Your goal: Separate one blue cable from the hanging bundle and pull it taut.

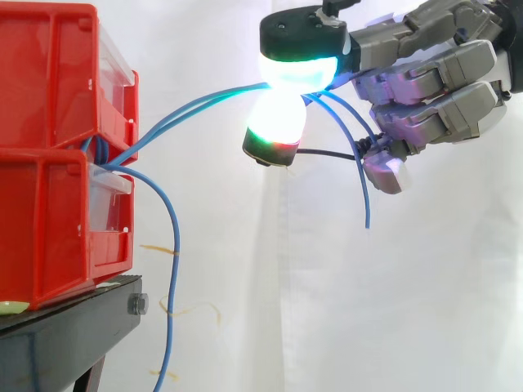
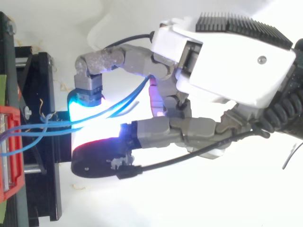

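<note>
Blue cable [image 1: 214, 98] was pinched btwn glowing pads [image 1: 298, 69] of robot hand [image 1: 425, 77], running out ahead of it to red bins [image 1: 57, 163]. Risk: 2nd strand looked caught too, so pull would tauten both.

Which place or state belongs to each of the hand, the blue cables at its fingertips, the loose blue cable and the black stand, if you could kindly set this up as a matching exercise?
Things:
1. hand
2. pinched blue cables
3. loose blue cable
4. black stand

Places or states:
A. carries the red bins
B. hangs down past the stand's edge
C. stretch from the bins across to the hand
D. shut on cables, right of the bins

Pairs: 1-D, 2-C, 3-B, 4-A.
</note>
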